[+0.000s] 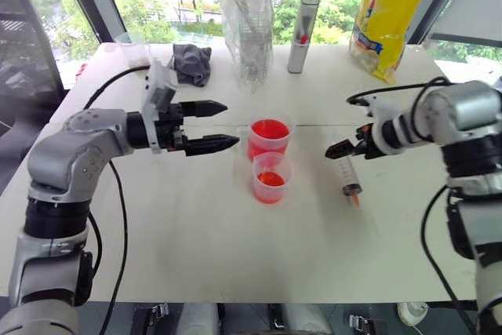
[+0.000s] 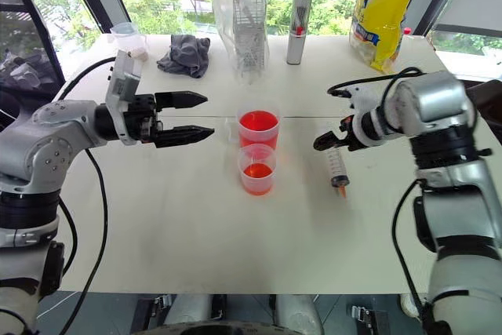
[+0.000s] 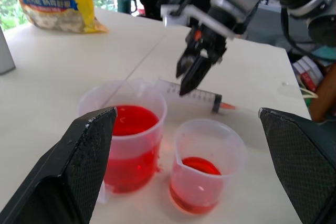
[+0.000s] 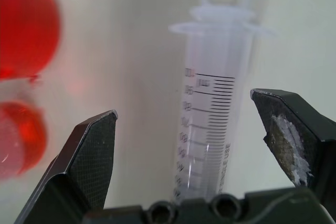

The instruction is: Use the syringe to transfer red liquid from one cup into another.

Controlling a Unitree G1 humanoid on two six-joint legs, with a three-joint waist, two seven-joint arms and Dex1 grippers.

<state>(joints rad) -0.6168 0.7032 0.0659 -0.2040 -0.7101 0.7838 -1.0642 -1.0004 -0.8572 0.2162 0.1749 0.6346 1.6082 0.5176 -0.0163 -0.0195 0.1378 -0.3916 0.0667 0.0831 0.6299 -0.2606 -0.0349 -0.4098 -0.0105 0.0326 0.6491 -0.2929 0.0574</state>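
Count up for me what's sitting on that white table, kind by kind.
Clear cups with red liquid: 2 (wider cup, narrower cup)
Syringe: 1
Grey metal cylinder: 1
Yellow bag: 1
Clear plastic bag: 1
Grey cloth: 1
Small clear container: 1
Total: 8

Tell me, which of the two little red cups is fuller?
The wider cup, farther from the robot, is fuller: red liquid fills most of it. The narrower cup in front of it holds only a shallow layer.
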